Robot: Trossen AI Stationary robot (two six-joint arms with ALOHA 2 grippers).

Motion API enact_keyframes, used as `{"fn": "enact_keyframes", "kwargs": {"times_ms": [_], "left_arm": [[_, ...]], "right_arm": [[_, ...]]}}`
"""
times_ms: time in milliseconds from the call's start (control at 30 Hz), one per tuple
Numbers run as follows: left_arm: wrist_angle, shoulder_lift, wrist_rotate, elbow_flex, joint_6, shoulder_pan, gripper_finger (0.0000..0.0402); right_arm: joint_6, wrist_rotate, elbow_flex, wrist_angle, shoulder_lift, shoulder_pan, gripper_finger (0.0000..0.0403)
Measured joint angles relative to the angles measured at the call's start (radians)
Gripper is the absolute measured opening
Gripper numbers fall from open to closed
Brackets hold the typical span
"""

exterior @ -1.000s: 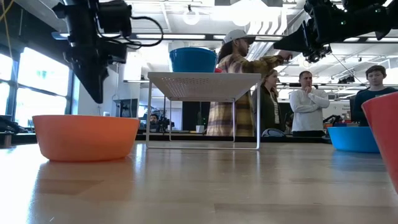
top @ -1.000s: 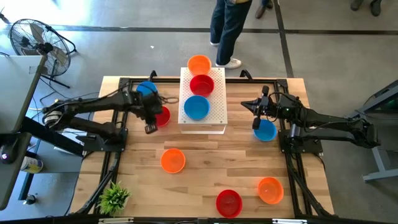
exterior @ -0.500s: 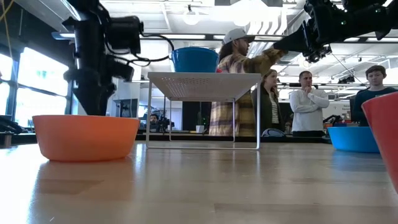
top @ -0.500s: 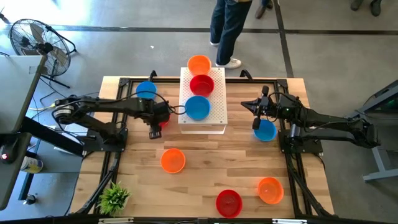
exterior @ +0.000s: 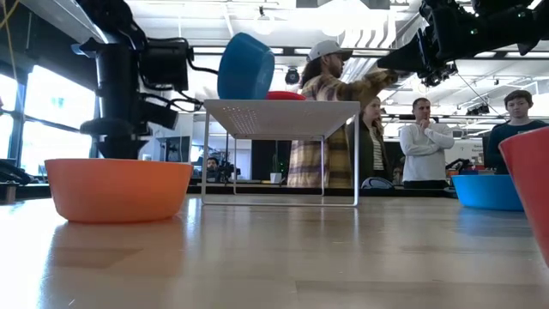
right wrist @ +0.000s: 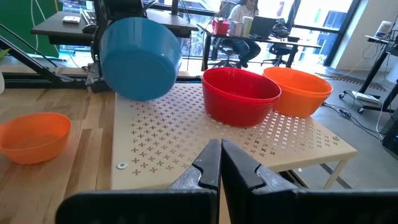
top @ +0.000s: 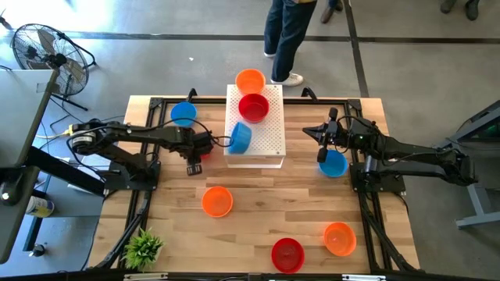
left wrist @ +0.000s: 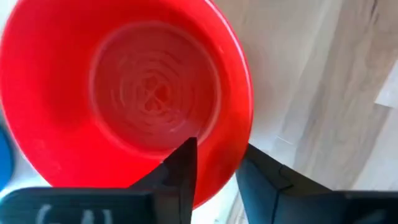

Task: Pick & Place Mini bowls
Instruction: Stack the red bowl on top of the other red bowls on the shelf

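My left gripper (top: 194,158) is down at a red mini bowl (left wrist: 124,93) on the table left of the white platform (top: 266,144), partly open astride its rim. A blue mini bowl (top: 240,138) stands tipped on its side at the platform's left edge, close to my left wrist; it also shows in the low view (exterior: 245,66). A red bowl (top: 254,107) and an orange bowl (top: 251,80) sit upright on the platform. My right gripper (right wrist: 219,163) is shut and hovers right of the platform, over a blue bowl (top: 334,165). My left gripper does not yet hold the red bowl by its rim (left wrist: 231,163), one finger (left wrist: 183,167) inside the bowl and one (left wrist: 261,180) outside. The fingers come from above, pointing down. The bowl's opening faces up; I cannot tell whether its base is still on the table.
Other bowls lie on the table: blue (top: 183,113) at the far left, orange (top: 217,200) in the middle, red (top: 287,254) and orange (top: 340,238) near the right front. A small green plant (top: 143,247) stands at the near left corner. People stand beyond the far edge.
My left gripper has come down beside the platform onto the red bowl, and its wrist has moved toward the platform. The blue bowl on the platform, upright a second ago, has tipped up onto its side at the platform's left edge.
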Motion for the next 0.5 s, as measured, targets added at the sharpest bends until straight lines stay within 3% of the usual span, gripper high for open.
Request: {"fn": "enact_keyframes", "kwargs": {"times_ms": [500], "left_arm": [[-0.061,-0.001,0.011,0.090,0.044,0.000,0.0009]], "right_arm": [[-0.004,0.001,0.000,0.005,0.000,0.000,0.0000]]}}
